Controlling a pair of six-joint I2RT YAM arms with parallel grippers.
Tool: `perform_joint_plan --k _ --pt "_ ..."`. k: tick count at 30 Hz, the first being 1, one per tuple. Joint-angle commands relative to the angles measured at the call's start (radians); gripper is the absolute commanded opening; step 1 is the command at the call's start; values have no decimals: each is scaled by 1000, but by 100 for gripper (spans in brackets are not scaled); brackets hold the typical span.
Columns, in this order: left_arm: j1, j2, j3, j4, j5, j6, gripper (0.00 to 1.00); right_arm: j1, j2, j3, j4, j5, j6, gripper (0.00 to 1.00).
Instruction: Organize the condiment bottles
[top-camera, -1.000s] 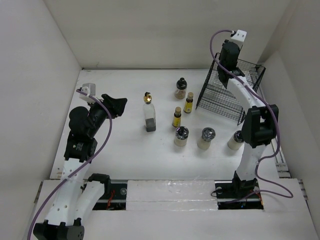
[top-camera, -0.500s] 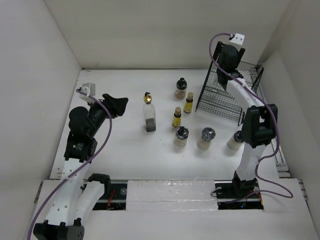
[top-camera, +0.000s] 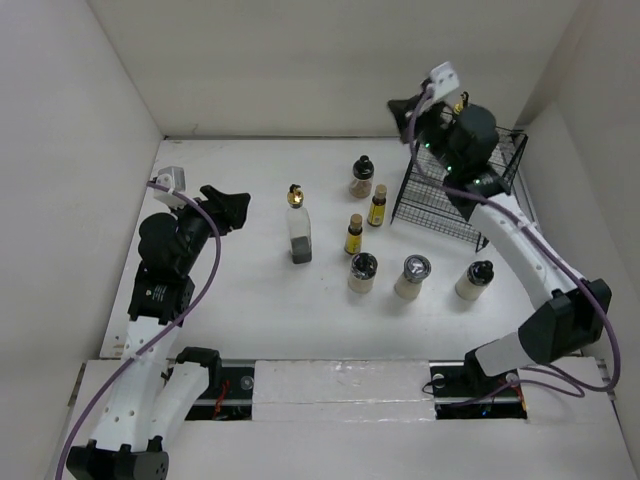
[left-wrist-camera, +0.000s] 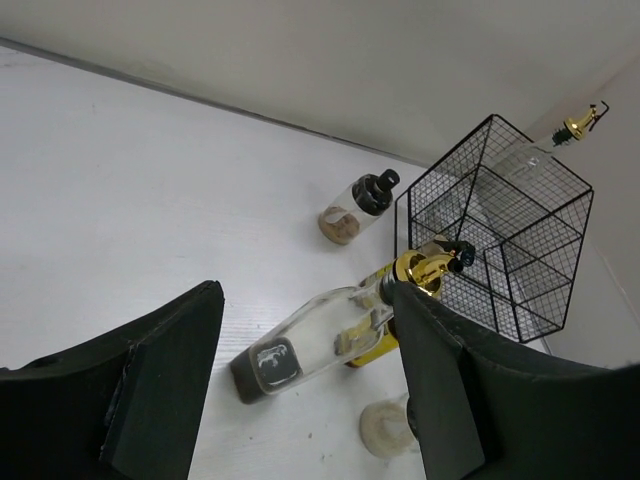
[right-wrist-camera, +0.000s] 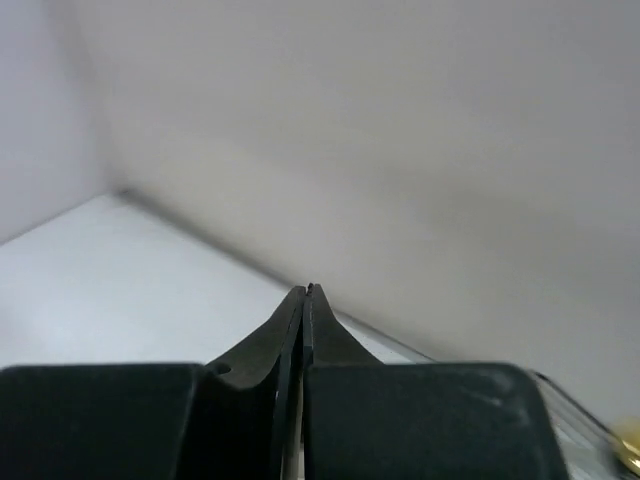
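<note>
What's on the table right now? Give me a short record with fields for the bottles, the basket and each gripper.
Standing on table: tall glass bottle, two amber bottles, dark-capped spice bottle, three squat jars
In wire basket: second tall bottle, leaning, gold pourer past the rim
Left gripper: open, empty, facing the tall glass bottle
Right gripper: shut, empty, up beside the basket
</note>
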Motion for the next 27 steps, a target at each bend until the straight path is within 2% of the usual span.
perform_joint_plan --k 1,4,6,9,13,21,25,26,27 --pt "-4 -4 26 16 -30 -12 64 131 -31 -179 78 -367 -111 1" --pt "-4 -4 17 25 -30 -12 64 233 -54 -247 79 -433 -172 46" --pt "-4 8 26 25 -9 -12 64 257 -65 -273 54 -504 -211 75" --pt "5 -2 15 43 1 -21 64 287 -25 -273 34 -556 -228 89" --pt "5 -3 15 43 10 -22 64 340 48 -219 5 -611 -251 93" --pt "14 -15 6 52 10 -22 64 416 206 -68 19 -556 -232 93" --pt "14 -24 6 43 10 -22 64 416 283 -35 86 -546 -181 85" --pt "14 -24 6 43 10 -22 64 416 307 -26 97 -545 -167 78" --pt "14 -33 6 43 10 -22 64 416 320 -26 97 -536 -156 75"
